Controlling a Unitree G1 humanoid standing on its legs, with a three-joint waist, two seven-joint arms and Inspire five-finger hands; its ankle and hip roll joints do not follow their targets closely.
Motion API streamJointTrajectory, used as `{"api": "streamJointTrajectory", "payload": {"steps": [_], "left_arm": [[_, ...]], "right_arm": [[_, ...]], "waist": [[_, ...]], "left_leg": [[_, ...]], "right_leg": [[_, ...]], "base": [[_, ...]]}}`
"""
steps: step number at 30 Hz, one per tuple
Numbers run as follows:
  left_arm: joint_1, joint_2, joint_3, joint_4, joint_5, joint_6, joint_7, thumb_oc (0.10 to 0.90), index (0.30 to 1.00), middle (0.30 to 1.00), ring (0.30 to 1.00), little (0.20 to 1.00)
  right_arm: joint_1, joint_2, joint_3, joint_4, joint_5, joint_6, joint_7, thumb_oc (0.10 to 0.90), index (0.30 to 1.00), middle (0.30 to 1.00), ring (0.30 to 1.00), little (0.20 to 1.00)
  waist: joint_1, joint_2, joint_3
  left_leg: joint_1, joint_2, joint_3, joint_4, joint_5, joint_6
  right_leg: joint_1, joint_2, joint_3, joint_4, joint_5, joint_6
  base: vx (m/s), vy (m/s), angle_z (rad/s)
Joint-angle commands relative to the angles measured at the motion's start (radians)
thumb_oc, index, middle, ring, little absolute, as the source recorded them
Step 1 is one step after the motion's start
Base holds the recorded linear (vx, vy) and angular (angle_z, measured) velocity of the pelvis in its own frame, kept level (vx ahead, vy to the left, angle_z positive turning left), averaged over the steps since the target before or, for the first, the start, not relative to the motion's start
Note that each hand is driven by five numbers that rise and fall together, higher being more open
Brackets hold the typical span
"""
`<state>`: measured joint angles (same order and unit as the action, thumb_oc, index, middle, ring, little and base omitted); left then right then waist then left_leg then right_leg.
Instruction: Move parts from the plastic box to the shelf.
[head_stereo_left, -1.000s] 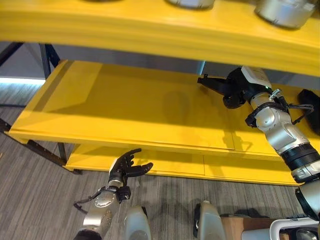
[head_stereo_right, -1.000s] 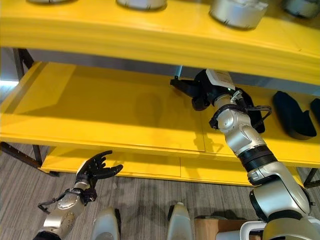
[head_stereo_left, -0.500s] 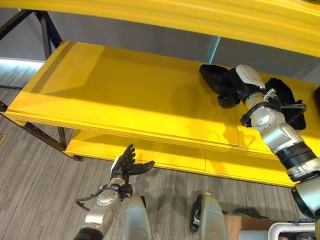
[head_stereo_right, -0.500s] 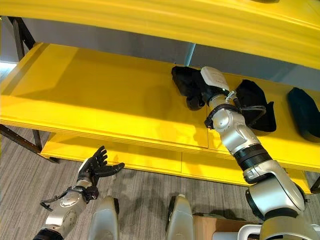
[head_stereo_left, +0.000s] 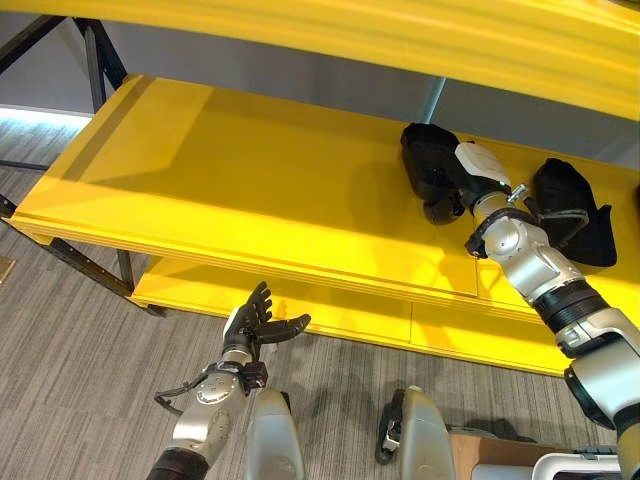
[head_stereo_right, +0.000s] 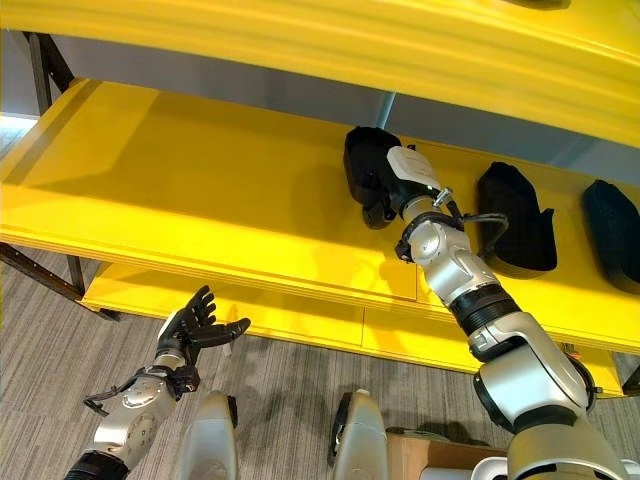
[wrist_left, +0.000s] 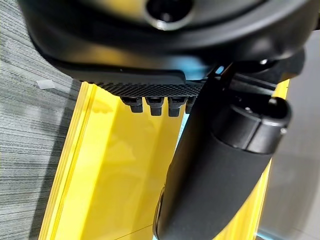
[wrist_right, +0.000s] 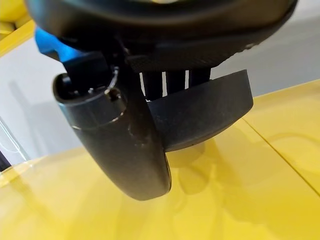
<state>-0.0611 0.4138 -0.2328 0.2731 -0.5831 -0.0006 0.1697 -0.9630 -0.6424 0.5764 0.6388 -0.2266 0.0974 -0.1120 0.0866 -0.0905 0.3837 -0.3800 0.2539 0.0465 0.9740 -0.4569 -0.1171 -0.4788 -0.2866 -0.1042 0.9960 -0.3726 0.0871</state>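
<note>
Part (head_stereo_left: 428, 165) on the shelf (head_stereo_left: 250, 190), your right hand (head_stereo_left: 447, 185) gripping it.
Looks stiff, light, hollow: hold its thin wall. Left hand (head_stereo_left: 252, 325) spread, empty, below the shelf.

No text, label, number or sign is showing legibly anywhere in these views.
</note>
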Motion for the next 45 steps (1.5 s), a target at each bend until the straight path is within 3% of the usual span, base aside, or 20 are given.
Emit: {"api": "streamJointTrajectory", "payload": {"steps": [1,15,24,45], "left_arm": [[-0.059,0.033,-0.035,-0.084,-0.002,-0.103,0.005,0.900,1.000,1.000,1.000,1.000],[-0.060,0.030,-0.031,-0.081,0.005,-0.106,0.015,0.900,1.000,1.000,1.000,1.000],[-0.062,0.010,-0.023,-0.069,0.016,-0.101,0.032,0.900,1.000,1.000,1.000,1.000],[-0.033,-0.010,0.008,-0.080,0.038,-0.086,0.040,0.900,1.000,1.000,1.000,1.000]], "right_arm": [[-0.213,0.007,-0.020,0.034,0.024,-0.035,-0.086,0.400,0.300,0.300,0.300,0.300],[-0.189,0.067,-0.004,0.076,0.043,-0.028,-0.062,0.400,0.300,0.300,0.300,0.300],[-0.086,0.122,-0.021,0.076,0.058,-0.018,-0.035,0.400,0.300,0.300,0.300,0.300],[0.107,0.093,-0.094,-0.037,0.029,-0.014,-0.012,0.400,0.300,0.300,0.300,0.300]], "waist": [[0.037,-0.014,-0.052],[0.044,-0.005,-0.042],[0.034,-0.005,-0.033],[0.009,0.004,-0.021]], "left_leg": [[0.004,0.030,-0.108,-0.036,0.010,0.004],[0.004,0.026,-0.115,-0.056,0.022,0.007],[0.004,0.029,-0.117,-0.060,0.024,0.004],[-0.001,0.026,-0.113,-0.065,0.025,0.008]], "right_leg": [[0.129,-0.055,-0.008,-0.118,0.024,0.034],[0.131,-0.058,-0.016,-0.130,0.031,0.036],[0.132,-0.056,-0.015,-0.133,0.031,0.032],[0.126,-0.063,-0.016,-0.135,0.032,0.034]], "base": [[0.00,0.000,0.00],[0.00,0.000,0.00],[0.00,0.000,0.00],[0.00,0.000,0.00]]}}
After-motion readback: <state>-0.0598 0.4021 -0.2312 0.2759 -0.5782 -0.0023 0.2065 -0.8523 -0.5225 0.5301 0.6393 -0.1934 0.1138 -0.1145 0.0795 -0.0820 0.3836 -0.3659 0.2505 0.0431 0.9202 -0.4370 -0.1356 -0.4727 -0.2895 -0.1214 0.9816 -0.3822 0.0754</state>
